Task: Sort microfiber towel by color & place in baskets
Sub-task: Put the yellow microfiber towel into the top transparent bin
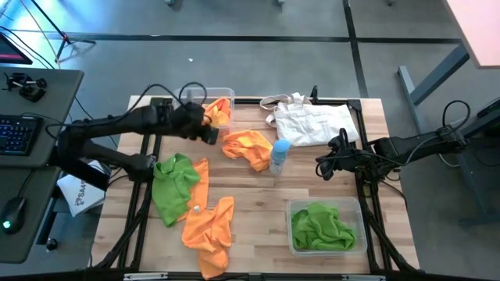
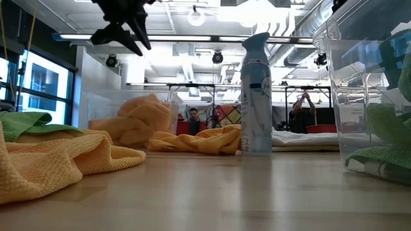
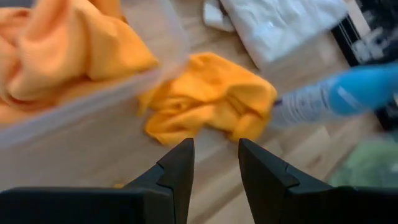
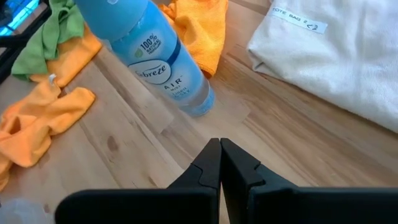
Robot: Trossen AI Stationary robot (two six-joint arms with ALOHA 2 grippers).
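Observation:
My left gripper (image 3: 216, 146) is open and empty, hovering above the wood between the far-left clear basket (image 1: 227, 94) and a crumpled orange towel (image 3: 211, 102) lying on the table. That basket holds orange towels (image 3: 68, 50). In the high view the left gripper (image 1: 211, 134) is just near of the basket. A green towel (image 1: 173, 183) and more orange towels (image 1: 208, 222) lie spread at the near left. The near-right basket (image 1: 360, 208) holds green towels (image 1: 320, 226). My right gripper (image 4: 220, 144) is shut and empty, right of the blue bottle.
A light-blue spray bottle (image 1: 280, 155) stands upright mid-table beside the loose orange towel. A white tote bag (image 1: 312, 125) lies at the far right. Bare wood shows in the table's middle and near centre. A desk with a keyboard (image 1: 19, 133) stands left of the table.

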